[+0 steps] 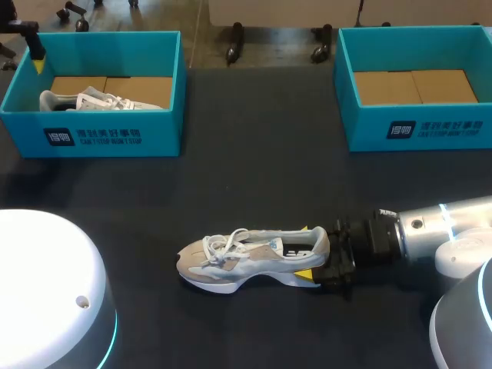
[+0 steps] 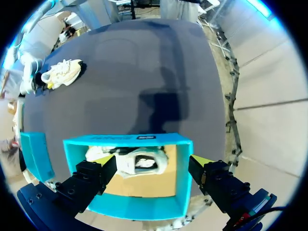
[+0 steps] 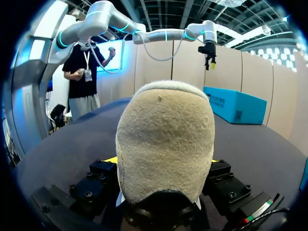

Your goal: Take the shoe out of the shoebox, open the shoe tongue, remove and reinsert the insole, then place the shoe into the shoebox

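Observation:
A grey-and-white sneaker (image 1: 246,257) stands on its sole in the middle of the dark table, toe to the left. My right gripper (image 1: 305,252) is shut on its heel, one yellow tip on each side. In the right wrist view the beige heel (image 3: 166,139) stands between the fingers (image 3: 111,159). A second white sneaker (image 1: 100,101) lies in the left blue shoebox (image 1: 108,138). My left gripper (image 1: 37,60) hangs open above that box's far left corner. In the left wrist view the boxed sneaker (image 2: 139,162) lies under the open left gripper (image 2: 153,161).
An empty blue shoebox (image 1: 419,131) with a cardboard floor stands at the back right. My arms' white bases fill the front left and front right corners. Bare dark tabletop lies between the boxes and in front of the left one.

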Robot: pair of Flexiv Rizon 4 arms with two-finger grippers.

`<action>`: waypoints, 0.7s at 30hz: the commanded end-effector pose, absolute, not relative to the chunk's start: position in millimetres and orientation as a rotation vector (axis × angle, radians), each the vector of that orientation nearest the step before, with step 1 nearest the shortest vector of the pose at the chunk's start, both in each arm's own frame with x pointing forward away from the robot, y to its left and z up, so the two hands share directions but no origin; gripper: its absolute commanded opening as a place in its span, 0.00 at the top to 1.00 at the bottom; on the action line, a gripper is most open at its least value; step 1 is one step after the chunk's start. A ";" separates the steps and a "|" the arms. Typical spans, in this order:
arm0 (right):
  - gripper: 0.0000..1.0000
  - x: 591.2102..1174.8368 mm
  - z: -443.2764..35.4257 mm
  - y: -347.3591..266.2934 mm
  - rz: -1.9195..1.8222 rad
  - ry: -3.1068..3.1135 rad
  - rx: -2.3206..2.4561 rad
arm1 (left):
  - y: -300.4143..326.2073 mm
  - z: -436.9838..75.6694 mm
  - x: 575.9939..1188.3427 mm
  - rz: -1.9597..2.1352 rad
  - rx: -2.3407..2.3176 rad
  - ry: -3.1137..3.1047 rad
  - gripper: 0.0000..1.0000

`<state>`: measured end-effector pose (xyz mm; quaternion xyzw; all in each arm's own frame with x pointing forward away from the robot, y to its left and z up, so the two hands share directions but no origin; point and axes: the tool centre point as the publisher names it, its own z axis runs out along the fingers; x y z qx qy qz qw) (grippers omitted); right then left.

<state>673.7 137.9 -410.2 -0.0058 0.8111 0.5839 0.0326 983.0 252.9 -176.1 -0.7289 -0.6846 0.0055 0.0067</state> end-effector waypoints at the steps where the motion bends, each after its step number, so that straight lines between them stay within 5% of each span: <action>1: 1.00 675.0 -413.9 139.8 1.793 2.502 -0.018 | 237.6 -159.6 950.5 -0.019 -2.335 -2.109 0.00; 21: 1.00 675.0 -413.9 139.8 1.793 2.502 -0.018 | 157.9 -156.4 832.1 0.202 -3.138 -0.359 0.00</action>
